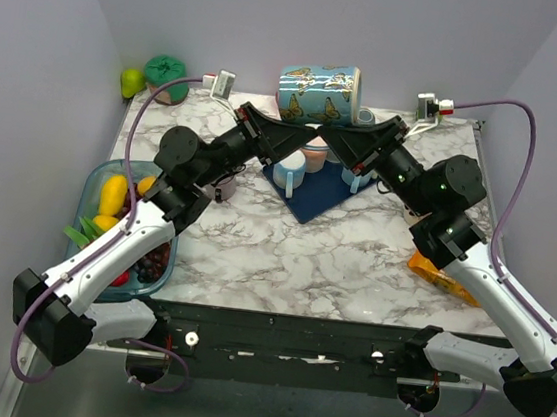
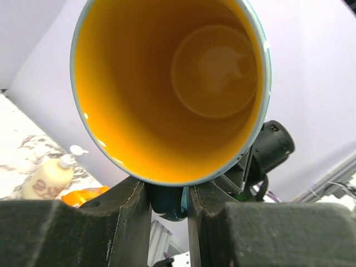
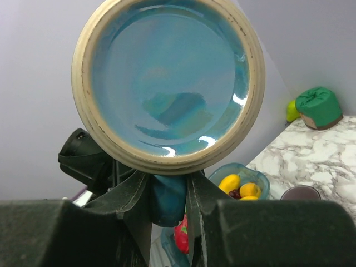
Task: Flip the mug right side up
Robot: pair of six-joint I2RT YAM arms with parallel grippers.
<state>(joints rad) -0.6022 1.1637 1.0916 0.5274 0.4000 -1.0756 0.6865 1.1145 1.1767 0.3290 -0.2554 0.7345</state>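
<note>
The mug, blue with butterflies and yellow inside, is held on its side in the air above the back of the table. Its mouth points left and its cream-rimmed base points right. My left gripper reaches up under it. In the left wrist view this gripper is shut on the dark blue handle, below the yellow inside. My right gripper comes up from the other side. In the right wrist view it is shut on the same handle, below the blue base.
A dark blue mat with small cups lies under the mug. A fruit bowl stands at the left edge, a purple cup beside it. A green pouch and a pear are at the back left. An orange packet lies right.
</note>
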